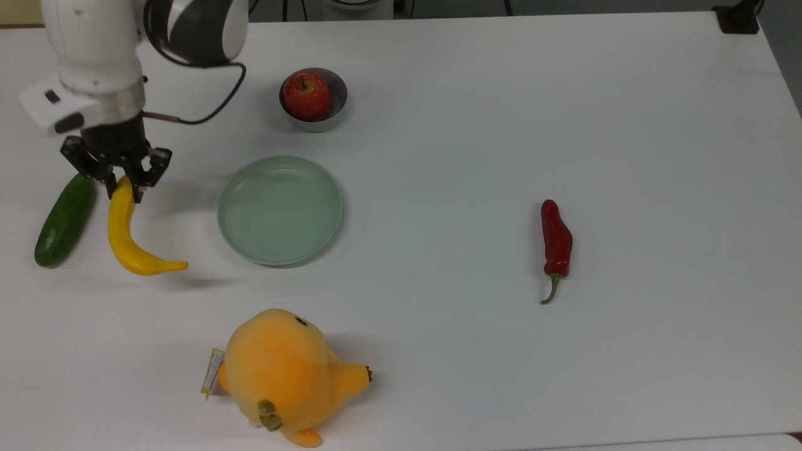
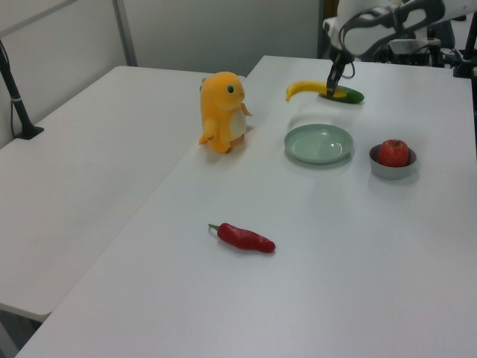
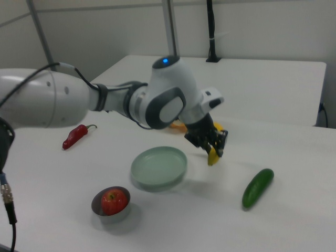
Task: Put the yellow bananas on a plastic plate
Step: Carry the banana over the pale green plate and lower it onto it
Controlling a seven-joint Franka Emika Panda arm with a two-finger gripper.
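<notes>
A white worktop (image 1: pixel 501 113) holds a cucumber (image 1: pixel 64 220), red chili (image 1: pixel 556 241), orange plush toy (image 1: pixel 285 374), and an apple (image 1: pixel 306 94) in a metal bowl (image 1: pixel 337 103).

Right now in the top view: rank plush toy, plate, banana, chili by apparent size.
1. plush toy, slightly above plate
2. plastic plate
3. banana, lifted by the gripper, so nearer the camera
4. red chili
</notes>
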